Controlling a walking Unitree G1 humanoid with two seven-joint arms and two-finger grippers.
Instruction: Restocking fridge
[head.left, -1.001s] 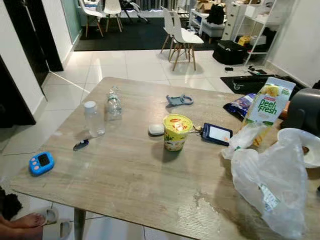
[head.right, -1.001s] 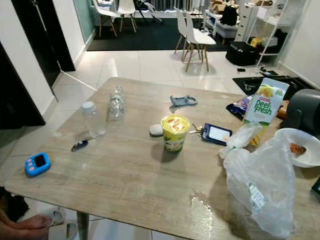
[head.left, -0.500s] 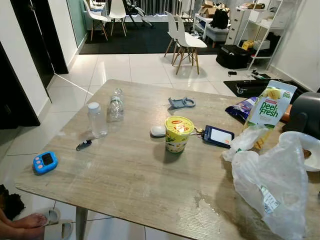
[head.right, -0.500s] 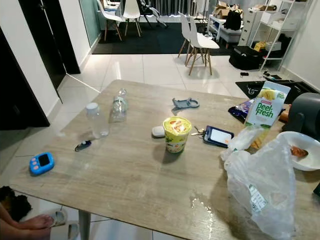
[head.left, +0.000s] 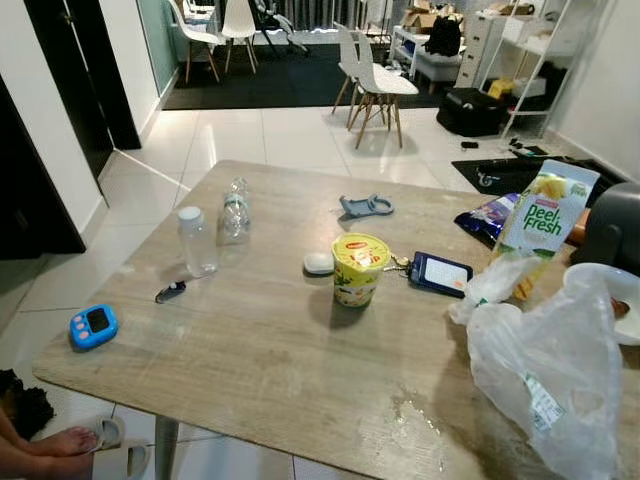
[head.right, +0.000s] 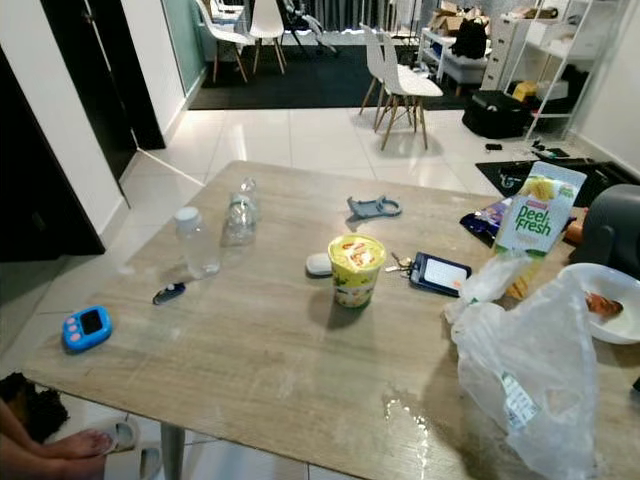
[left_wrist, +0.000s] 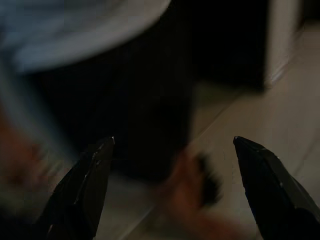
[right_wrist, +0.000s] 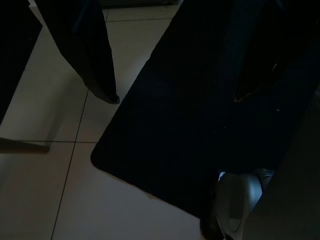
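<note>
Risk: tall Peel Fresh juice carton (head.left: 540, 216) jammed against crumpled plastic bag (head.left: 550, 370) on wooden table (head.left: 250, 350), could topple; left gripper (left_wrist: 172, 145) moving and right gripper (right_wrist: 175, 97) idle, both spread wide, empty.

A yellow noodle cup (head.left: 359, 268) stands upright near the middle of the bench (head.left: 250, 350), lid sealed. A green-and-white juice carton (head.left: 545, 215) stands upright by the right edge, tilted slightly. Toward the left edge, one clear bottle (head.left: 196, 240) with a white cap stands upright; a second clear bottle (head.left: 235, 209) sits just beyond it.
</note>
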